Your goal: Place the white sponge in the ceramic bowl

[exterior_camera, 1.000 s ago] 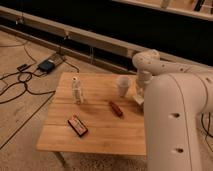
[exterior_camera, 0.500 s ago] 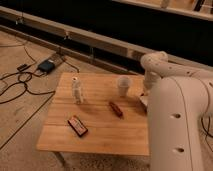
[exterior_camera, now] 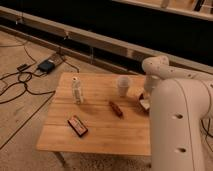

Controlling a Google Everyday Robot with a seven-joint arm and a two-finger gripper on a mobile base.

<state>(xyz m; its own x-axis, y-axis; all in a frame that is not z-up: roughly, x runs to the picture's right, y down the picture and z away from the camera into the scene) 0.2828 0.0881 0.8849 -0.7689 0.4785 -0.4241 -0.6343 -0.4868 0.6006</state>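
My gripper (exterior_camera: 146, 96) hangs from the wrist at the table's right edge, mostly hidden behind my own white arm (exterior_camera: 175, 120). Just below it a sliver of the dull maroon ceramic bowl (exterior_camera: 141, 98) shows on the table. A small cream-white patch that looks like the white sponge (exterior_camera: 145, 105) lies at the gripper's tip, over or in the bowl; I cannot tell which, nor whether the gripper holds it.
On the wooden table (exterior_camera: 100, 137) stand a white bottle (exterior_camera: 76, 90) at the left and a white cup (exterior_camera: 123, 85) just left of the gripper. A reddish-brown bar (exterior_camera: 116, 108) lies mid-table and a dark red-edged box (exterior_camera: 78, 125) near the front. Cables and a power brick (exterior_camera: 46, 65) lie on the floor at the left.
The wrist and elbow have swung a little to the right and settled over the table's right edge. The white patch moved right with them. Table objects have not moved.
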